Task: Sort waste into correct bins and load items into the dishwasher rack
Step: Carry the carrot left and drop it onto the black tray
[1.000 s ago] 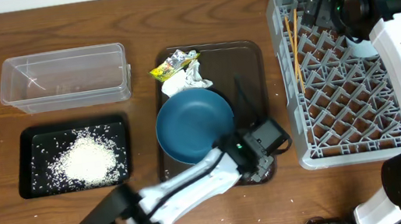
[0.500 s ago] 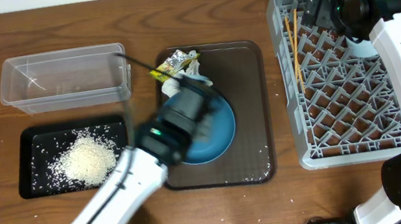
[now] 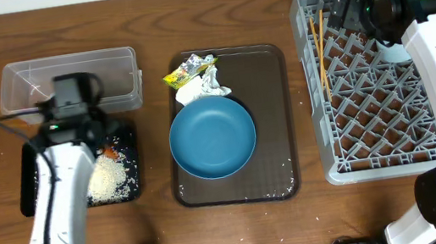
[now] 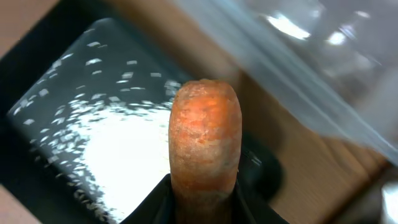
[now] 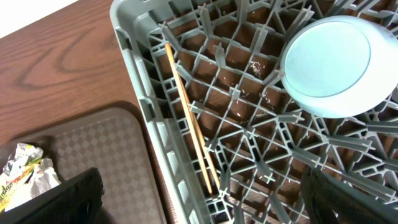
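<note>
— Left gripper (image 4: 204,210) is clamped on the carrot (image 4: 204,134), stub sticking out ahead of it.
— Rice (image 4: 124,152) in the black tray (image 4: 40,155) lies right beneath it. Released too far forward, it could roll onto the table (image 4: 292,149) or hit the clear tub (image 4: 305,62) just beyond.
— Right gripper (image 5: 202,186)?
— Wide apart, empty, above the rack (image 5: 249,143).
</note>
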Robot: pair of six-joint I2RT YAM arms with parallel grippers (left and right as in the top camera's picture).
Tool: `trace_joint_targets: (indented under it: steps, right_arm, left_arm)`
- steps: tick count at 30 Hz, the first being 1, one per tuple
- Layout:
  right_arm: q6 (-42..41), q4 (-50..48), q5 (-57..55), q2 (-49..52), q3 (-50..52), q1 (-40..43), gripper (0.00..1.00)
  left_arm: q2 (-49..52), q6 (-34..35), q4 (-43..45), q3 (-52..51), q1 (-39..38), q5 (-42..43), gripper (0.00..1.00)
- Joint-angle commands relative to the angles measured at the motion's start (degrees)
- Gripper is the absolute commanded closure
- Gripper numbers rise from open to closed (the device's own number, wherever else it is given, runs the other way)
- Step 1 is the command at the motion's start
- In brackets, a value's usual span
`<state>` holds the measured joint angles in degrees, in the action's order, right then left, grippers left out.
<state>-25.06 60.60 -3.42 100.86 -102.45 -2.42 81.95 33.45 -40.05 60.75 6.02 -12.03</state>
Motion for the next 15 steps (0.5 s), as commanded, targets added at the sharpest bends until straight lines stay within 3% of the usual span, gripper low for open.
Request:
trace_joint_targets:
  steps: [1, 8, 15]
  right_arm:
    - [-0.6, 0.1, -0.2, 0.0, 0.2, 0.5, 0.01]
    - [-0.6, 0.1, -0.2, 0.0, 0.2, 0.5, 0.01]
    - [-0.6, 0.1, -0.2, 0.0, 0.2, 0.5, 0.01]
  left_arm:
    - [3.2, 5.6, -0.2, -0.9, 4.2, 0.4, 0.73]
    - [9.8, 6.6, -0.3, -0.9, 8.1, 2.6, 0.71]
    - [10.8, 6.5, -0.4, -0.9, 8.6, 2.6, 0.49]
